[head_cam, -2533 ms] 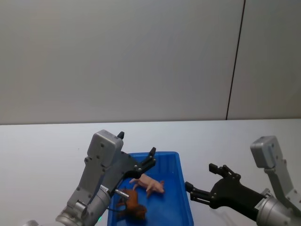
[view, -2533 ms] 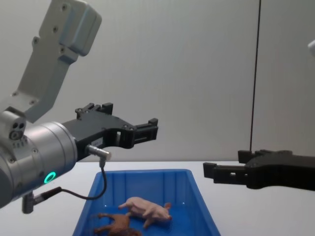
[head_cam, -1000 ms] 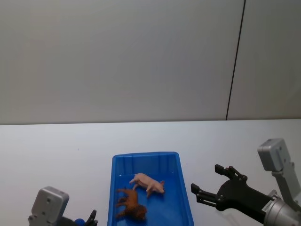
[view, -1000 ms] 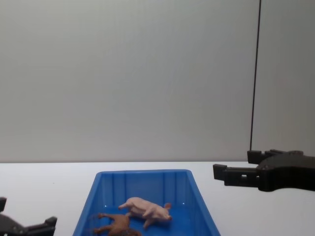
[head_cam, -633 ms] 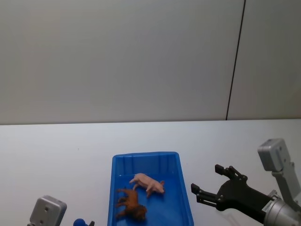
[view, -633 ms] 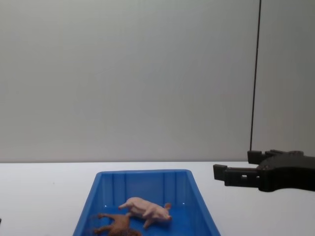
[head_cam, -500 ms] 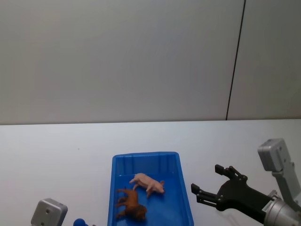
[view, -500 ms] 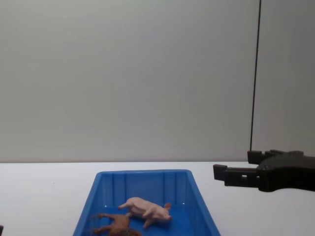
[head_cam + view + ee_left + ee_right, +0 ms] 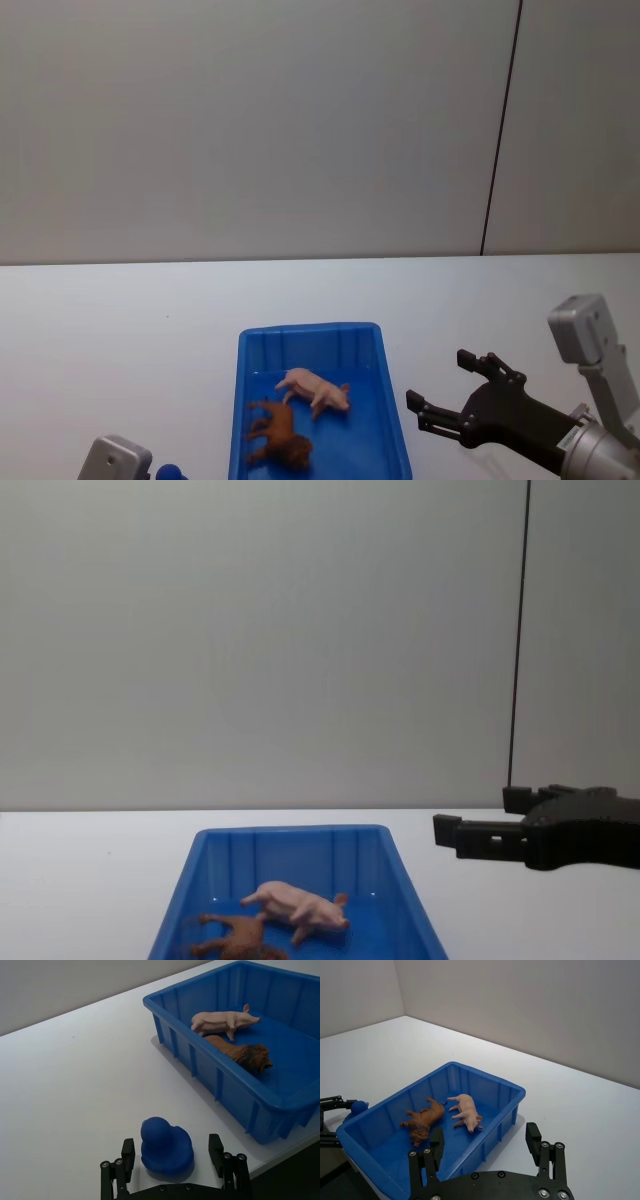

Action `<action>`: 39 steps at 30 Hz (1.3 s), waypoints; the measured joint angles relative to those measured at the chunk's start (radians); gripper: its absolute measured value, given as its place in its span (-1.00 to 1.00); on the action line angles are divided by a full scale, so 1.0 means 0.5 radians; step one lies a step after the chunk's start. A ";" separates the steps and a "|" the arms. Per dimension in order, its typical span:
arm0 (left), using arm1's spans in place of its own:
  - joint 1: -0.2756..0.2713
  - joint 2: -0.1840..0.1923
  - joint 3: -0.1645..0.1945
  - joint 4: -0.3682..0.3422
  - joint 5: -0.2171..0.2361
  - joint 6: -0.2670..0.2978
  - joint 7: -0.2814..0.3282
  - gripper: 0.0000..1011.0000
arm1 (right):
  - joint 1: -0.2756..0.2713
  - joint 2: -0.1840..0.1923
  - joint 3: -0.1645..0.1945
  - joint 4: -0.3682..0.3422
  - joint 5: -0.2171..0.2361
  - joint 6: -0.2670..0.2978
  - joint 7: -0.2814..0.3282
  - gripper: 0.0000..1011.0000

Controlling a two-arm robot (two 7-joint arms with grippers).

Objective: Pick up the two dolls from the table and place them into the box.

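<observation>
Both dolls lie on their sides inside the blue box (image 9: pixel 310 331): the pink pig (image 9: pixel 314 389) farther back, the brown lion (image 9: pixel 278 433) nearer to me. The chest view shows the pig (image 9: pixel 296 905) and lion (image 9: pixel 232 938) on the box floor. My right gripper (image 9: pixel 437 380) hangs open and empty just right of the box, above the table (image 9: pixel 120 320). My left gripper (image 9: pixel 172 1160) is low at the table's near-left edge, left of the box (image 9: pixel 220 1085), open. The left wrist view shows the pig (image 9: pixel 223 1020) and lion (image 9: pixel 240 1052) beyond it.
A small dark blue rounded toy (image 9: pixel 166 1146) sits on the table between the left gripper's fingers (image 9: pixel 128 1152) without touching them. A grey wall rises behind the table, with a dark vertical seam (image 9: pixel 500 130) at the right.
My left arm has pulled back from above the box, down to the near-left edge, almost out of the head view. The right gripper shifted slightly right. The dolls have not moved.
</observation>
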 joint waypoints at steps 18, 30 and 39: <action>-0.088 -0.057 -0.032 0.089 0.083 0.035 -0.081 0.06 | 0.000 0.000 0.000 0.000 0.000 0.000 0.000 0.98; -0.208 -0.080 -0.080 0.032 0.223 0.039 -0.143 -0.09 | 0.000 0.000 0.000 0.000 0.000 0.000 0.000 0.98; -0.395 -0.204 -0.069 0.038 0.397 0.020 -0.289 -0.22 | 0.000 0.000 0.000 0.000 0.000 0.000 0.000 0.98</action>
